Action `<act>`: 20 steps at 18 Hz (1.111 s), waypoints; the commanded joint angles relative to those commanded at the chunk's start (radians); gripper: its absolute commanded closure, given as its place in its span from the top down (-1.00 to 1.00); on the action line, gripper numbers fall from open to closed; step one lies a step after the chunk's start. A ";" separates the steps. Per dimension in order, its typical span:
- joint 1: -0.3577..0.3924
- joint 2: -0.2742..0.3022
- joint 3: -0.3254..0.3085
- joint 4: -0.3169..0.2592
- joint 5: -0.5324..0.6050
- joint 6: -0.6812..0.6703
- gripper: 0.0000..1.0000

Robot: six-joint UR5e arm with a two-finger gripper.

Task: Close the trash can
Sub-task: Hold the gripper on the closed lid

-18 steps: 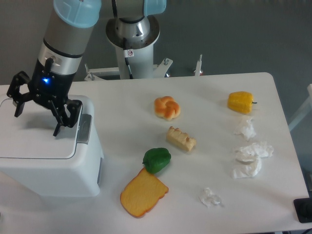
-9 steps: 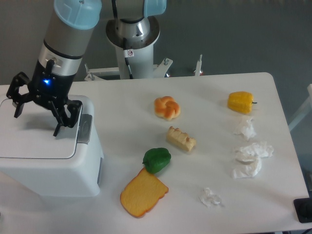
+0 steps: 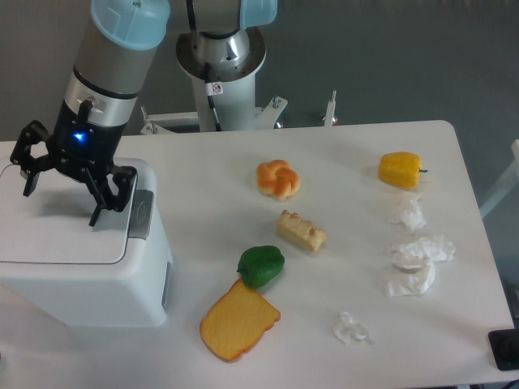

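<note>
Right now the gripper (image 3: 62, 194) hangs over the trash can (image 3: 81, 251) at the left side of the tabletop (image 3: 340, 154). Its two black fingers (image 3: 104, 197) are spread wide apart, and they hold nothing. The tips sit close above the flat white lid (image 3: 57, 231), but I cannot tell if they touch it. The lid lies flat on top of the can, so the can looks shut. A grey tab (image 3: 140, 214) sits at the right edge of the lid, just beside the nearer finger.

Other things lie on the tabletop to the right, well apart from the can. A green pepper (image 3: 261, 266) touches the top corner of a slice of toast (image 3: 238, 320). Above them is a pale yellow block (image 3: 301, 231), and a twisted bun (image 3: 278, 179) is farther back. A yellow pepper (image 3: 401, 169) sits near the far right. Below it are some crumpled white papers (image 3: 418, 259), close together. One more small paper ball (image 3: 350, 328) lies near the front edge.
</note>
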 joint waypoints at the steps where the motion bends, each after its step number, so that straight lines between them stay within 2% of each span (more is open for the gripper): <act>1: 0.000 0.000 0.000 0.000 0.000 -0.005 1.00; 20: 0.017 0.011 -0.018 0.000 -0.005 -0.028 1.00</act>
